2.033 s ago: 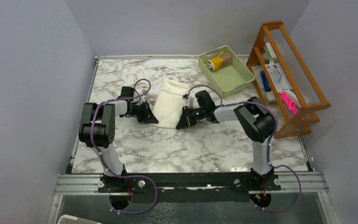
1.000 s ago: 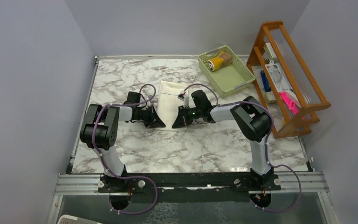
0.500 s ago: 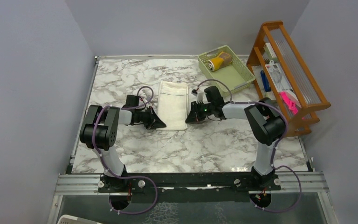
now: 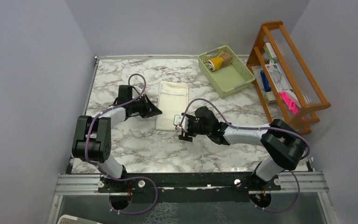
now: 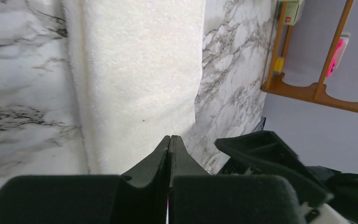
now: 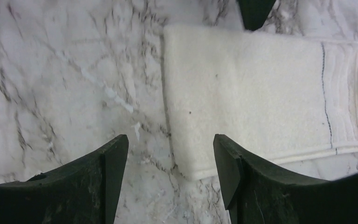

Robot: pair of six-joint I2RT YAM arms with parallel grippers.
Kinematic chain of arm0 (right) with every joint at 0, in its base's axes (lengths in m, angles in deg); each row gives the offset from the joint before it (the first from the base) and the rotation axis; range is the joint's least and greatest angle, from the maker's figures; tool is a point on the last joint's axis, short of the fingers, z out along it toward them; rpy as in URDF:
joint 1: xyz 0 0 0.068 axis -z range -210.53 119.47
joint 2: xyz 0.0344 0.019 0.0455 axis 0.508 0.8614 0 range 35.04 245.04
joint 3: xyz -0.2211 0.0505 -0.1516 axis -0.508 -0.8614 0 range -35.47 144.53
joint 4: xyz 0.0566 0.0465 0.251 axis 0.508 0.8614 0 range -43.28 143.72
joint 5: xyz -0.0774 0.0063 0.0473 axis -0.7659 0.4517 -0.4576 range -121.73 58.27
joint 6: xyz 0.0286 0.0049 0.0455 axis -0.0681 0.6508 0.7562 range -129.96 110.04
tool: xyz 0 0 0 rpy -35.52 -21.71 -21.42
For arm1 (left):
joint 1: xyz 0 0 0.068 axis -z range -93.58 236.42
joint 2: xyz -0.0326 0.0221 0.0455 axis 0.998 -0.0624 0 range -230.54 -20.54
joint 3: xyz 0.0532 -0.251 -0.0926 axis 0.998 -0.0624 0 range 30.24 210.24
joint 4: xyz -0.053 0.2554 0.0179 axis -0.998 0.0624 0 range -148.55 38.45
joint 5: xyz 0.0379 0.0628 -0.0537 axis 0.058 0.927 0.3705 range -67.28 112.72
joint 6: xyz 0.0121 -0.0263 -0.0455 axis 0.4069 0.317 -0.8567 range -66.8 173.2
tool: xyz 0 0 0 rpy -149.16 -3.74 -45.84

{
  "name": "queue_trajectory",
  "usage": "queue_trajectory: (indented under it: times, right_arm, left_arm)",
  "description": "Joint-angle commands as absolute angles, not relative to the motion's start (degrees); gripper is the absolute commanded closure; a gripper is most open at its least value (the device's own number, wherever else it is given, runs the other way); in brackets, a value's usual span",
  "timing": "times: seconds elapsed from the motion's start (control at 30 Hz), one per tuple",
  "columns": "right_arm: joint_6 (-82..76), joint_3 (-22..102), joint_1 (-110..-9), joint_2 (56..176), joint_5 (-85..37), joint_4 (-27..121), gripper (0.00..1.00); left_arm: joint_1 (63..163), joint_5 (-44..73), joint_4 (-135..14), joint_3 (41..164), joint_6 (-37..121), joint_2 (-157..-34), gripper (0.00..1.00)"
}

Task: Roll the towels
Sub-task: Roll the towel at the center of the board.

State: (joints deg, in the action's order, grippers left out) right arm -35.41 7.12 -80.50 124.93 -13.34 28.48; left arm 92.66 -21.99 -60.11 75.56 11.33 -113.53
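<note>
A cream-white towel (image 4: pixel 172 103) lies flat on the marble table as a long, narrow folded strip. The right wrist view shows the towel (image 6: pixel 261 93) with a stitched border at its far end. My left gripper (image 4: pixel 157 111) is shut and empty at the towel's left edge. In its own view the left gripper (image 5: pixel 169 139) hovers over the towel (image 5: pixel 140 70). My right gripper (image 4: pixel 182 131) stands open at the towel's near right corner. That corner lies between the tips of the right gripper (image 6: pixel 170 142), ungripped. A mustard-yellow roll (image 4: pixel 216 62) and a tan-brown roll (image 4: pixel 225 56) lie in the basket.
The pale green basket (image 4: pixel 235 77) stands at the back right. A wooden rack (image 4: pixel 303 100) with small items lines the right edge. Grey walls close in the table on three sides. The right arm's black body (image 5: pixel 270 154) shows low in the left wrist view.
The towel has gone from a loose, slanted cloth to a straight, narrow strip. The right gripper has opened, let it go and swung to its near corner. The left gripper rose.
</note>
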Motion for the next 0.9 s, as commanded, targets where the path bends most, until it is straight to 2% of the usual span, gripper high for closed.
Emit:
queue_trajectory:
  times: [0.0, 0.3, 0.5, 0.8, 0.87]
  right_arm:
    - [-55.8, 7.93, -80.27, 128.97, -11.09, 28.86, 0.34]
    - [-62.64, 15.0, -80.36, 139.08, -9.23, 34.07, 0.43]
    - [-64.78, 17.54, -80.95, 141.81, -9.65, 36.01, 0.51]
    - [-66.36, 20.76, -81.59, 146.02, -13.17, 41.06, 0.8]
    - [-66.34, 21.52, -81.58, 146.28, -13.36, 43.45, 0.9]
  left_arm:
    - [88.75, -22.13, -56.97, 76.26, 13.45, -112.37, 1.0]
    - [82.87, -23.75, -52.82, 75.22, 17.87, -110.54, 1.0]
    - [80.51, -24.27, -51.71, 74.38, 19.38, -109.75, 1.0]
    - [78.5, -24.43, -49.6, 75.64, 21.48, -110.71, 1.0]
    - [77.83, -24.17, -49.43, 75.92, 21.99, -110.57, 1.0]
